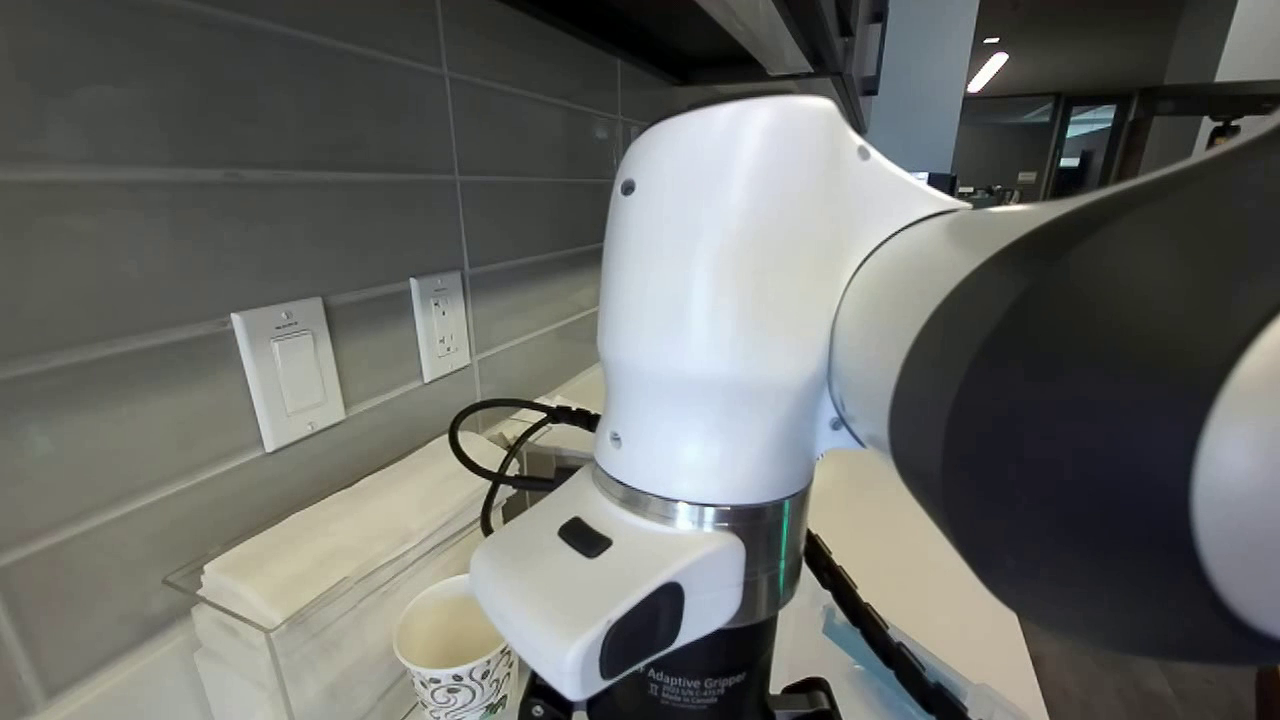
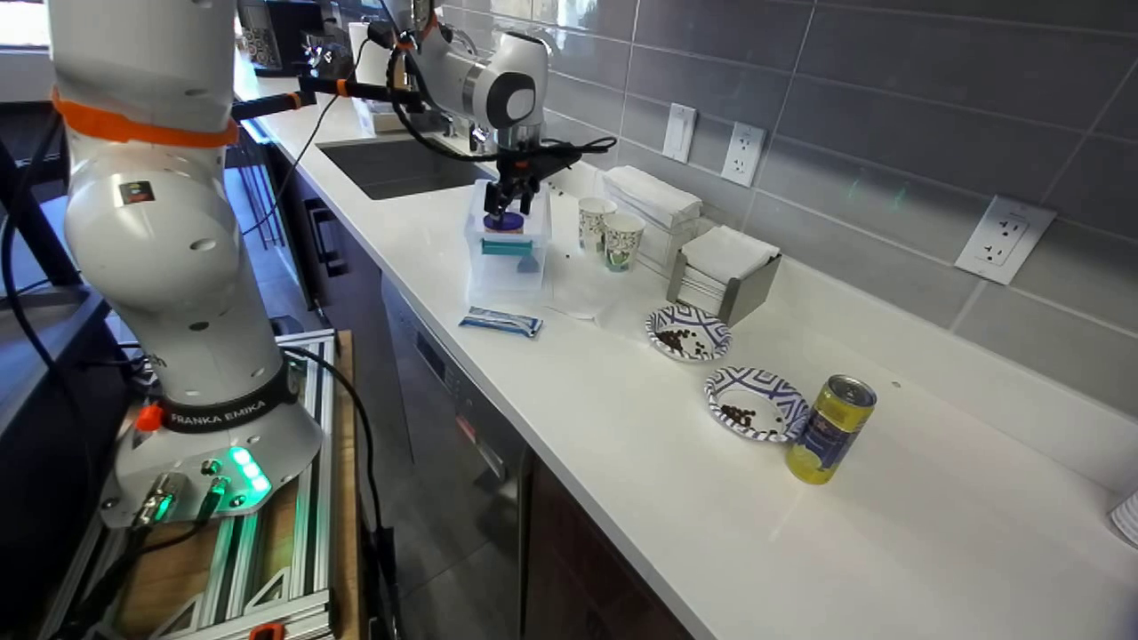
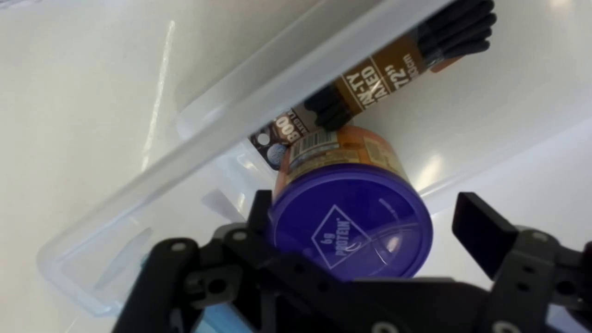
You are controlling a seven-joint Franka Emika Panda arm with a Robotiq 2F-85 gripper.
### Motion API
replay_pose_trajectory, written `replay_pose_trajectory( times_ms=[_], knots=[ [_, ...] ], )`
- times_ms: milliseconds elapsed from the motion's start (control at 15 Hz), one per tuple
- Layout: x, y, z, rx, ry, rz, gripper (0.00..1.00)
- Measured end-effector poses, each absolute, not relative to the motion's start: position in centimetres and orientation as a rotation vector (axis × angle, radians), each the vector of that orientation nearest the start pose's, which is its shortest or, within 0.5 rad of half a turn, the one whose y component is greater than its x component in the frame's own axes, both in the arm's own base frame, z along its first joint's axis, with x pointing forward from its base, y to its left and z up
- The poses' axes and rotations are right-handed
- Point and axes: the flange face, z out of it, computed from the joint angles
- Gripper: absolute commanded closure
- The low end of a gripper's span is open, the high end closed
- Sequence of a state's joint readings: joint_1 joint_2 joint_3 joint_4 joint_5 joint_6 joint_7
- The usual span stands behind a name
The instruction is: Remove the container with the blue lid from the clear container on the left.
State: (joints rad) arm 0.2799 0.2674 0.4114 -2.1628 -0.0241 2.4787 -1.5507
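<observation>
In the wrist view the container with the blue lid (image 3: pixel 342 222) shows its deep blue-purple lid to the camera, with an orange, labelled body behind. It stands inside the clear container (image 3: pixel 138 185), whose see-through rim crosses the picture diagonally. My gripper (image 3: pixel 365 208) is open around the lid. The finger on the picture's left is right at the lid's edge; whether it touches I cannot tell. A gap separates the lid from the finger on the right. In an exterior view the gripper (image 2: pixel 513 200) points down over the blue-lidded container (image 2: pixel 504 223). Part of the lid is hidden by the gripper fingers.
Beside the blue-lidded container lies a bootlace pack (image 3: pixel 370 83). Paper cups (image 2: pixel 622 240) and napkin holders (image 2: pixel 725 276) stand close by along the wall. A wrapped bar (image 2: pixel 500 322), patterned bowls (image 2: pixel 680 311) and a can (image 2: pixel 831 431) are on the counter. A sink (image 2: pixel 400 169) lies beyond.
</observation>
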Motion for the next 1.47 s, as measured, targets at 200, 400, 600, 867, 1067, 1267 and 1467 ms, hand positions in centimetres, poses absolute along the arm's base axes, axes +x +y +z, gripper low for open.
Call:
replay_pose_trajectory(
  times_ms=[200, 400, 600, 867, 1067, 1267, 1467],
  knots=[
    [44.1, 36.2, 28.5, 1.387, 2.876, 0.165, 0.0],
    [44.2, 36.2, 28.0, 1.389, 2.882, 0.158, 0.0],
    [44.2, 36.3, 28.0, 1.388, 2.882, 0.16, 0.0],
    [44.3, 36.7, 28.0, 1.386, 2.877, 0.165, 0.0],
    [44.3, 36.8, 28.0, 1.399, 2.862, 0.161, 0.0],
    [44.5, 36.8, 27.7, 1.422, 2.835, 0.173, 0.0],
    [44.5, 36.9, 26.9, 1.431, 2.831, 0.172, 0.0]
  ],
)
